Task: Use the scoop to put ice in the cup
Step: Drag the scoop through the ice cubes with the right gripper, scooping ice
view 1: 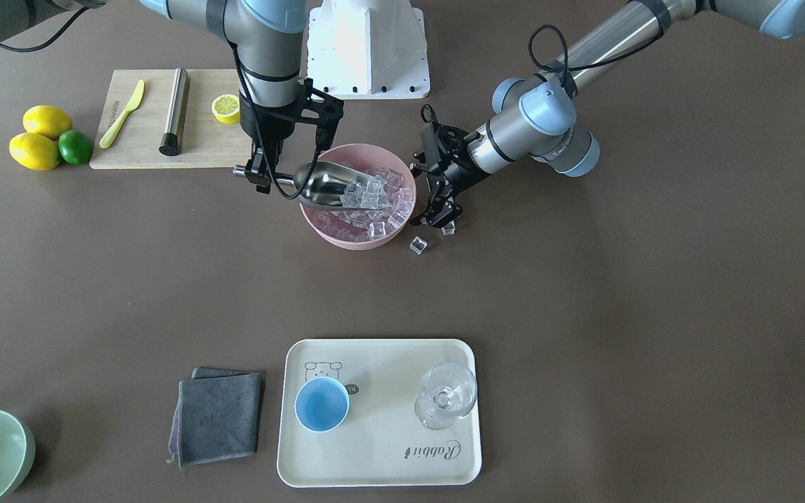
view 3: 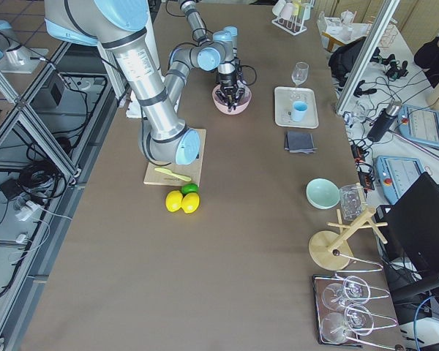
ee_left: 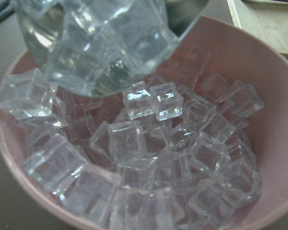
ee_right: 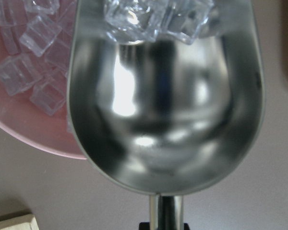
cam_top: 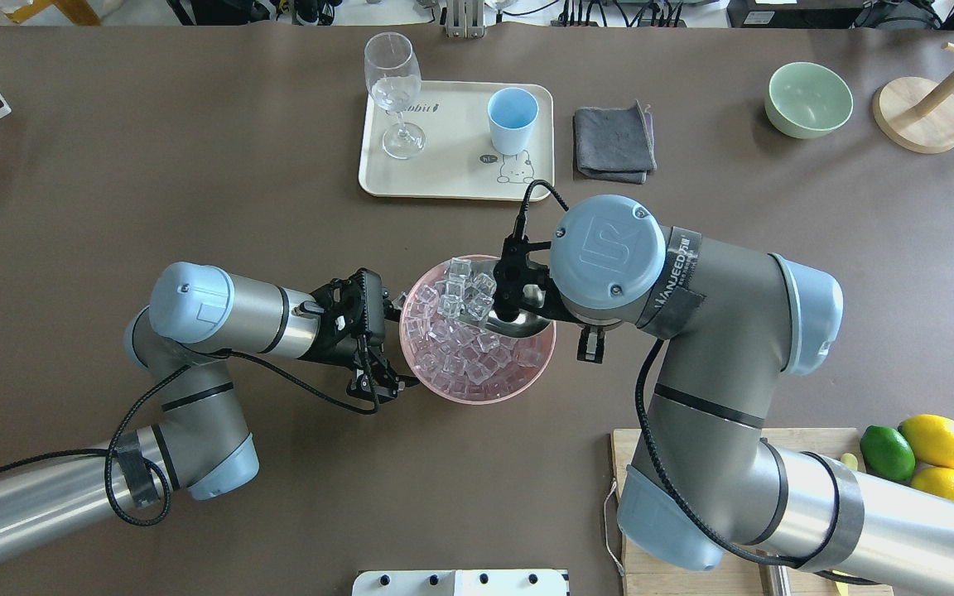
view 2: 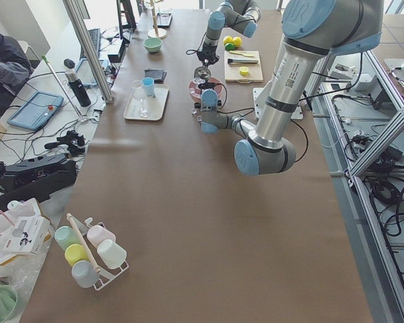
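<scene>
Overhead exterior view shows the scoop point(cam_top: 518, 323) above the pink bowl point(cam_top: 423, 377), with several cubes of ice point(cam_top: 462, 294) piled at its open front. More ice fills the bowl under it. The right gripper point(view 1: 260, 173) is closed on the scoop's handle, at the bowl's edge on the cutting-board side. The left gripper point(view 1: 437, 213) is low at the opposite side of the bowl, just beside its wall; its jaws stand apart and hold nothing. Two loose cubes point(view 1: 418, 245) lie on the table point(view 1: 584, 314) near this gripper. The cup point(view 1: 322, 404) stands upright on the tray point(view 1: 374, 461), well apart from the bowl, beside a stemmed glass point(view 1: 446, 395).
</scene>
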You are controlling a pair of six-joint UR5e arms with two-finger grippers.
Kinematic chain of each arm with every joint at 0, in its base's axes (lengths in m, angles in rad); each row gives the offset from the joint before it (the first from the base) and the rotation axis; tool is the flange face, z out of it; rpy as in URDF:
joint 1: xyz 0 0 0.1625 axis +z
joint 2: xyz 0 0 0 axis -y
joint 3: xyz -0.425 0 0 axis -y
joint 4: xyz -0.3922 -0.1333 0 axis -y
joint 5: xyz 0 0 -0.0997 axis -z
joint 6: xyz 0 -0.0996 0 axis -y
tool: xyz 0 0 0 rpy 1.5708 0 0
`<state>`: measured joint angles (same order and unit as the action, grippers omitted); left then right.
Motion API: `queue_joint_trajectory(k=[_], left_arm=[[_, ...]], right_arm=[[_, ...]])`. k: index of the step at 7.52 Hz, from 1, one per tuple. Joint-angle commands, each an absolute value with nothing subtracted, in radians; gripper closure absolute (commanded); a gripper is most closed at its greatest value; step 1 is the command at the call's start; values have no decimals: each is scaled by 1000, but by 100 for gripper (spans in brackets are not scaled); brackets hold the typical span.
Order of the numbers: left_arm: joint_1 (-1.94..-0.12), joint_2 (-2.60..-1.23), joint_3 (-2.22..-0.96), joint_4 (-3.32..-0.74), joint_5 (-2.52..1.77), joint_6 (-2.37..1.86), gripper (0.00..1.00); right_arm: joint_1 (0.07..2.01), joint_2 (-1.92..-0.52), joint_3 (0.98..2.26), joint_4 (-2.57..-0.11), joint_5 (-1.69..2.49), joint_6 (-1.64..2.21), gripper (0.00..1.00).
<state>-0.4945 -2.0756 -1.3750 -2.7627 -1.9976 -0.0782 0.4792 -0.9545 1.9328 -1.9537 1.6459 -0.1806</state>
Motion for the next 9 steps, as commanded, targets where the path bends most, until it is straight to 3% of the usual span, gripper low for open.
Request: queue_joint_trajectory(k=[1, 5, 9], left_arm=[[-494, -2077, -1376, -2763, -1996, -78, 2], [-494, -2077, -1376, -2758, -1996, -78, 2], [-492, -2075, -1376, -2758, -1996, -78, 2]], right_arm=[[479, -1028, 1988, -1791, 1690, -158, 100], [482, -1207, 2072, -1514, 1683, 29, 100], [555, -1206, 1962, -1572, 1806, 83, 100]])
